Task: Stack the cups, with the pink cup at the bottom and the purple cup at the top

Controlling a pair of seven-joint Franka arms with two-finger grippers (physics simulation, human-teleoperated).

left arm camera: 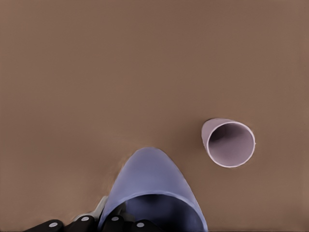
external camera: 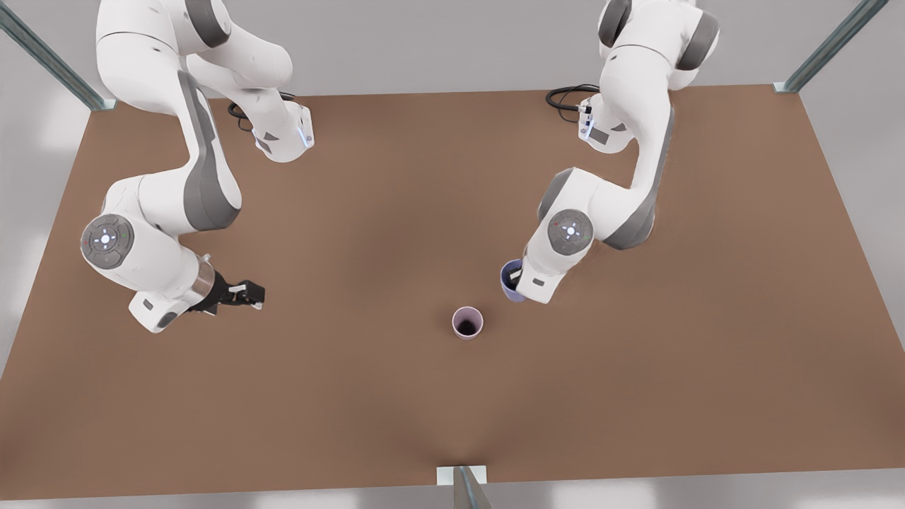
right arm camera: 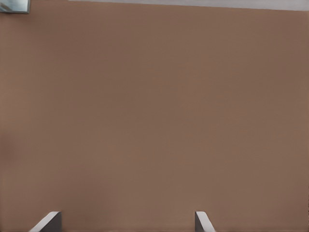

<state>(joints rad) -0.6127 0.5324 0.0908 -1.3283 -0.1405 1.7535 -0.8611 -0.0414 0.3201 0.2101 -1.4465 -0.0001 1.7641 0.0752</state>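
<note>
Front view showed the pink cup (external camera: 467, 323) upright, its dark inside holding nothing; just beside it, the left gripper (external camera: 522, 281) pinched the purple cup (external camera: 510, 279). The right gripper (external camera: 247, 293) waited well apart, fingers spread.

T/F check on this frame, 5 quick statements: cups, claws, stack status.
1. The purple cup is held in the left claw. True.
2. The pink cup lies on its side. False: it stands upright on the table, mouth up.
3. The cups are already stacked. False: in the front view the purple cup sits apart from the pink one, up and toward the front view's right.
4. The right claw is open over bare table. True; that arm waits at the front view's left.
5. The right claw grips the pink cup. False: nothing sits between its fingers.
</note>
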